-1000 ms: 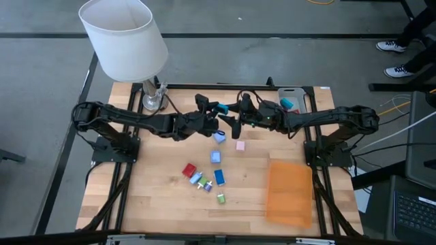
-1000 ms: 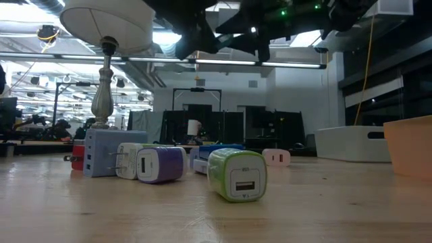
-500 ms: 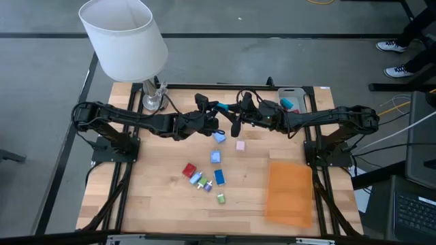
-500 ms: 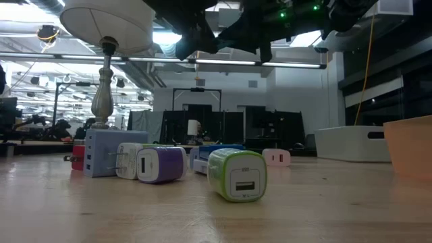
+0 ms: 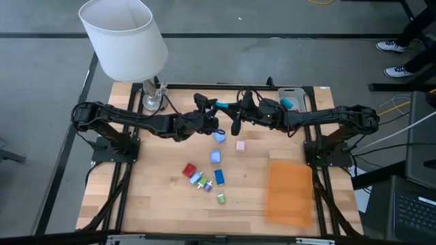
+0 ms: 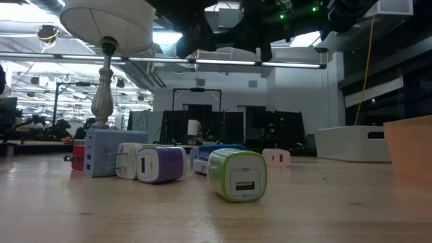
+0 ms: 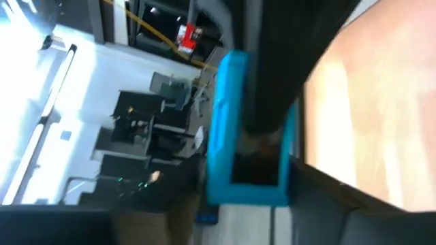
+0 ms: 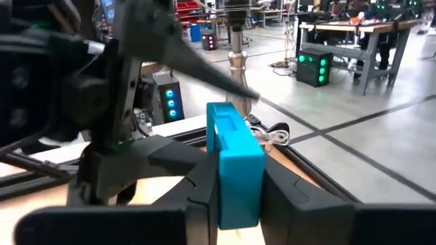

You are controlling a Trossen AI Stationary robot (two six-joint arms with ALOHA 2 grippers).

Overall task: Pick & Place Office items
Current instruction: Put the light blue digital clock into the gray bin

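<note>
A teal-blue block [image 5: 220, 106], one of the office items, hangs high above the table's far middle, where my two arms meet. My right gripper [image 5: 232, 118] is shut on it. My left gripper [image 5: 211, 113] faces it from the left. In the right wrist view its fingers [image 8: 204, 68] stand spread on either side of the block's [image 8: 235, 136] far end. Several more small items lie on the table: light blue [image 5: 219, 137], pink [image 5: 240, 145], red [image 5: 189, 170] and green [image 5: 221, 198]. My right gripper pinches the block's two broad sides [image 8: 237, 187] between its two fingers. The fingers come level from the table's right. The block sticks out past the fingertips toward my left gripper and is clear of the table.
A lamp with a white shade [image 5: 122, 37] stands at the far left corner on its metal foot [image 5: 151, 101]. A grey tray [image 5: 291, 94] at the far right holds a teal piece [image 5: 287, 103]. An orange bin stands near the right edge.
My right gripper has shut on the teal-blue block, which stays high above the table's far middle between the two arms. Neither arm has gone anywhere else.
</note>
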